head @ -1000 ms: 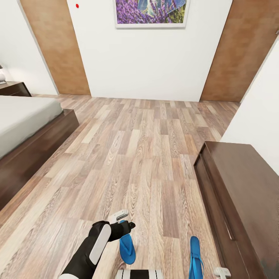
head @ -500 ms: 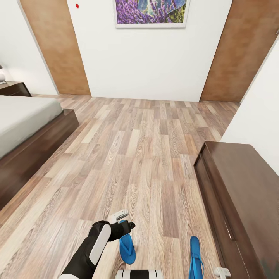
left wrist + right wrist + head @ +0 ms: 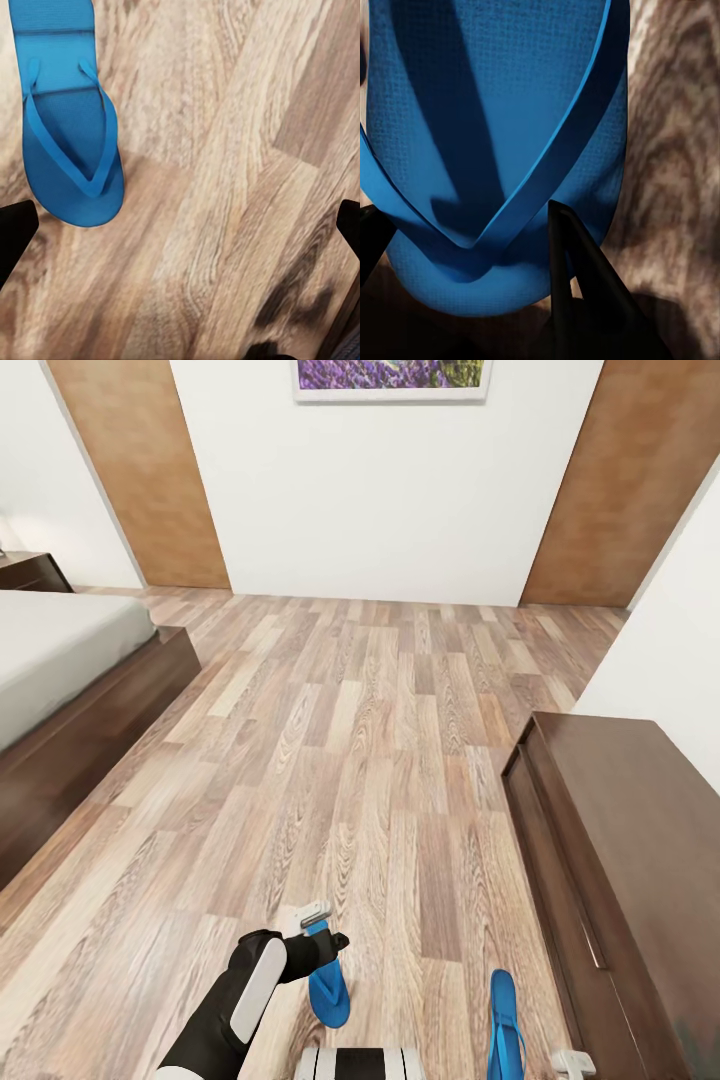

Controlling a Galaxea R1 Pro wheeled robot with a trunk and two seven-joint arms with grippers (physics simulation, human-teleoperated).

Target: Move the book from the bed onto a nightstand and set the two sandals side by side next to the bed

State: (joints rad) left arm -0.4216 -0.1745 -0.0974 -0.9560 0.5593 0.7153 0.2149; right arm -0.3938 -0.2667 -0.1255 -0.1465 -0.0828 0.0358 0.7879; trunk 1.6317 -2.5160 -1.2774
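Two bright blue sandals lie near my base on the wood floor. One sandal (image 3: 328,985) is just below my left gripper (image 3: 328,938). In the left wrist view a sandal (image 3: 67,127) lies flat on the planks and the left gripper (image 3: 180,221) is open wide, with nothing between its fingers. The other sandal (image 3: 505,1025) is beside my right gripper (image 3: 572,1063). In the right wrist view the right gripper (image 3: 461,221) is open over that sandal's (image 3: 495,112) toe end. The bed (image 3: 60,650) is at the left and a nightstand (image 3: 30,570) stands behind it. The book is out of view.
A long dark brown dresser (image 3: 620,840) runs along the right wall, close to the right sandal. Two brown doors (image 3: 140,470) (image 3: 610,480) flank the white far wall with the lavender picture (image 3: 392,375). Open wood floor (image 3: 360,740) lies between bed and dresser.
The camera has tilted down a little, so the far wall, picture and bed sit higher in the picture. Both arms and both sandals have stayed put.
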